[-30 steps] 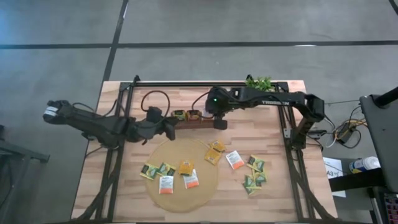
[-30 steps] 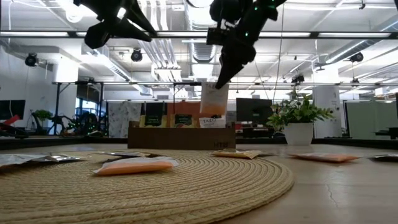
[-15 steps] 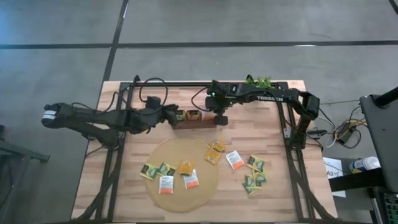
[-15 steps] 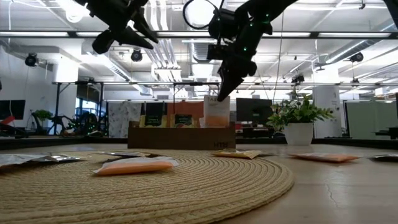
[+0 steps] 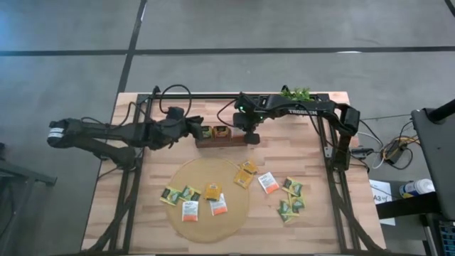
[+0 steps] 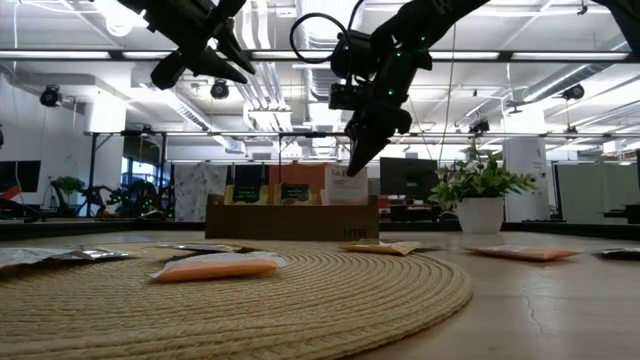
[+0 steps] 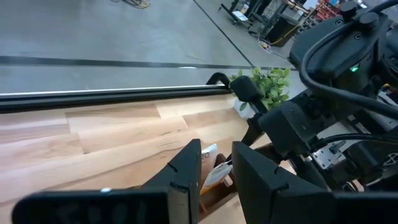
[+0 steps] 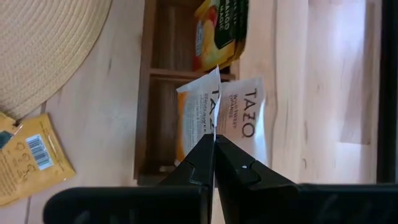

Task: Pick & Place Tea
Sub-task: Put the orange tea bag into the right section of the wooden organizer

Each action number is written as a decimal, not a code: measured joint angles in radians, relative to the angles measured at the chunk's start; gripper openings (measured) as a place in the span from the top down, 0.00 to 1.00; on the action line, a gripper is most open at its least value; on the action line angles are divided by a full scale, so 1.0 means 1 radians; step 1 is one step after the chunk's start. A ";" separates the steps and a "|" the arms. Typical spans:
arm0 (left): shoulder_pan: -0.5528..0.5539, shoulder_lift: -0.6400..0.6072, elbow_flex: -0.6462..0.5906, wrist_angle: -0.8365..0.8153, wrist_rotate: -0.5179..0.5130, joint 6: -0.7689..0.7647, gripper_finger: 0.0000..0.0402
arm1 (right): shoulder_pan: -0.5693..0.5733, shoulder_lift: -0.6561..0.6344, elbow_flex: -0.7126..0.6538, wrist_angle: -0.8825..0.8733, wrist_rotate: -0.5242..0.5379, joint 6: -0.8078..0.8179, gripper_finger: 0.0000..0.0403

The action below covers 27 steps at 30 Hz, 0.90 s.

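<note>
Over the tray's right-end compartment, I see my right gripper pinched shut on the white-orange sachet's top edge, sachet hanging inside.

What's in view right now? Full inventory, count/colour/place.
Tray: one, dark brown wood, at the table's far middle; sachets stand in its compartments.
White-and-orange sachet: one, pinched at its top edge, standing in the tray's end compartment beside another like it.
Loose sachets: about a dozen, yellow, green and orange-white; some on the mat, some on bare wood to its right.
Mat: one, round, tan woven, at the near middle.
Plant: one, green, at the far right edge.
Table: one, light wood.
Left gripper: part open, empty, hanging above the tray's left end.
Right gripper: shut on the white-and-orange sachet over the tray.
</note>
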 joint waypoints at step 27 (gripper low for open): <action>0.000 0.000 0.000 0.001 0.004 0.008 0.79 | -0.008 0.072 0.011 0.048 0.076 -0.004 0.98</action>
